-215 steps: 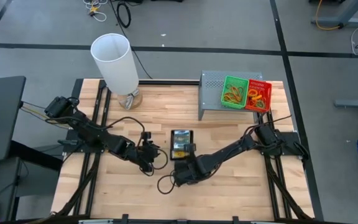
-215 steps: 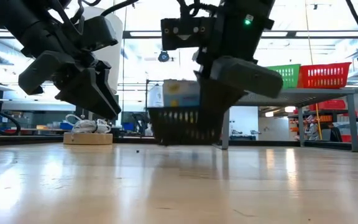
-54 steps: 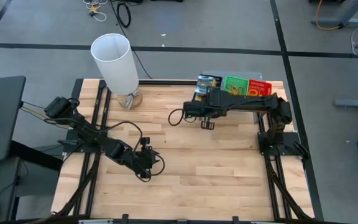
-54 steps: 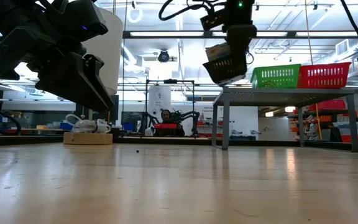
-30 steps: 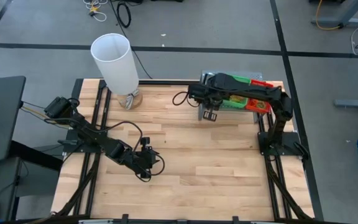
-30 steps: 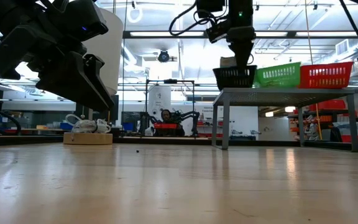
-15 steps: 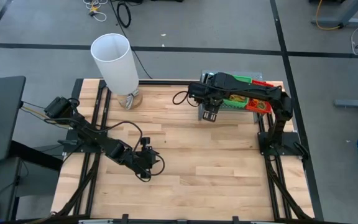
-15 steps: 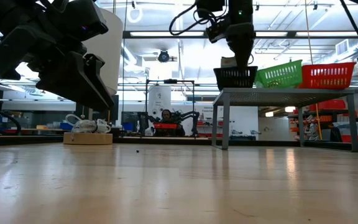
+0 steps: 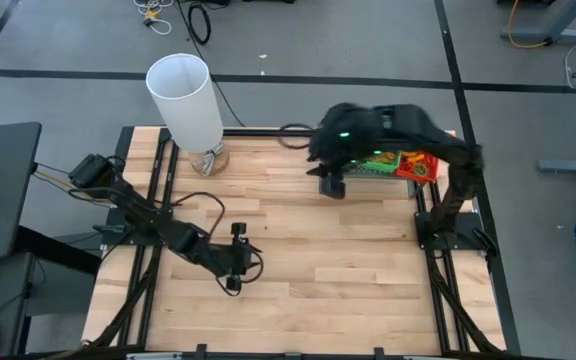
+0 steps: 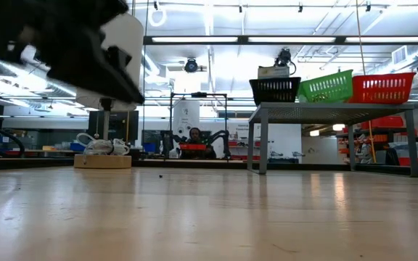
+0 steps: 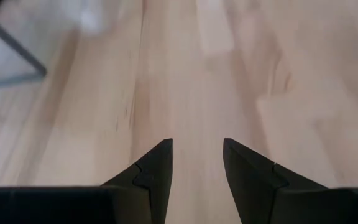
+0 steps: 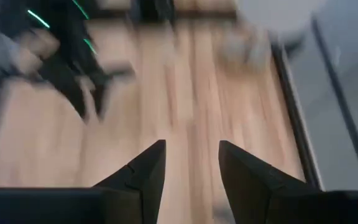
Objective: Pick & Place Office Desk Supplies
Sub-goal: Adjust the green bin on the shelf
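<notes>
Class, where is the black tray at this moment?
In the low view, the black tray sits on the grey riser, at its left end beside the green tray.

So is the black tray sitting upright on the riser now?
Upright. The low view shows the black tray level on the riser, beside the green tray, nothing gripping it.

A robotics lab: two dark arms bolted to a wooden table (image 9: 368, 270) standing on a grey floor marked with black tape lines (image 9: 268, 80), with ceiling strip lights (image 10: 267, 40) and far equipment racks (image 10: 194, 123) behind.
</notes>
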Tool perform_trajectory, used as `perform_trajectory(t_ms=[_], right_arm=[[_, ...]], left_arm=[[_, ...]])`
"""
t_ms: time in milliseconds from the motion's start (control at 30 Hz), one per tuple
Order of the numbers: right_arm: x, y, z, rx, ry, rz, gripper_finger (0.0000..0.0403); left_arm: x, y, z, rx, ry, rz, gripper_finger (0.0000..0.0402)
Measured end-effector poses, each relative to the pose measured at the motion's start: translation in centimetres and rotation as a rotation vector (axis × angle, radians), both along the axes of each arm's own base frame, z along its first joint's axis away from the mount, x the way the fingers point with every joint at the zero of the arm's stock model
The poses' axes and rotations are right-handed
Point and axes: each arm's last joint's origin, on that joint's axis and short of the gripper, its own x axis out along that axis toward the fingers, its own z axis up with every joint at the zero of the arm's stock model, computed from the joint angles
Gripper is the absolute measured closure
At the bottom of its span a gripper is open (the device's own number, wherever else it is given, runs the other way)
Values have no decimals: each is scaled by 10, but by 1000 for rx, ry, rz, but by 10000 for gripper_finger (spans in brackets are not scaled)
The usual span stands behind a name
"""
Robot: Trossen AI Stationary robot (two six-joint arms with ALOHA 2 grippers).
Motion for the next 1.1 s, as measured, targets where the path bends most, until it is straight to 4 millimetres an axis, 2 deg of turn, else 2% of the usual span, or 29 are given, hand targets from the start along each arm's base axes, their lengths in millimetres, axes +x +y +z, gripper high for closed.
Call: perform_trajectory(t_ms=[67, 200, 300, 400, 467, 567, 700, 833, 967, 1100], right_arm=[[-13, 10, 22, -10, -140, 42, 247], [-64, 25, 60, -9, -351, 101, 247], [-101, 39, 72, 9, -457, 152, 247], [-129, 57, 70, 33, -573, 246, 247], [-145, 66, 57, 51, -634, 301, 247], [-164, 73, 24, 66, -690, 285, 247], [-174, 77, -37, 97, -755, 194, 247], [-181, 71, -97, 46, -665, -7, 248], [-185, 64, -127, -22, -577, -146, 275], [-188, 57, -138, -102, -486, -282, 357]], left_arm=[[-1, -1, 9, -12, -47, -24, 254], [-10, -9, 34, -24, -148, -110, 254], [-22, -15, 57, -36, -243, -178, 254], [-38, -20, 81, -52, -344, -249, 254], [-49, -22, 95, -58, -406, -290, 254], [-65, -18, 117, -84, -506, -324, 254], [-80, -7, 138, -109, -595, -309, 254], [-90, 5, 146, -107, -609, -270, 254], [-93, 10, 145, -80, -584, -202, 254], [-93, 11, 143, -77, -575, -177, 254]])
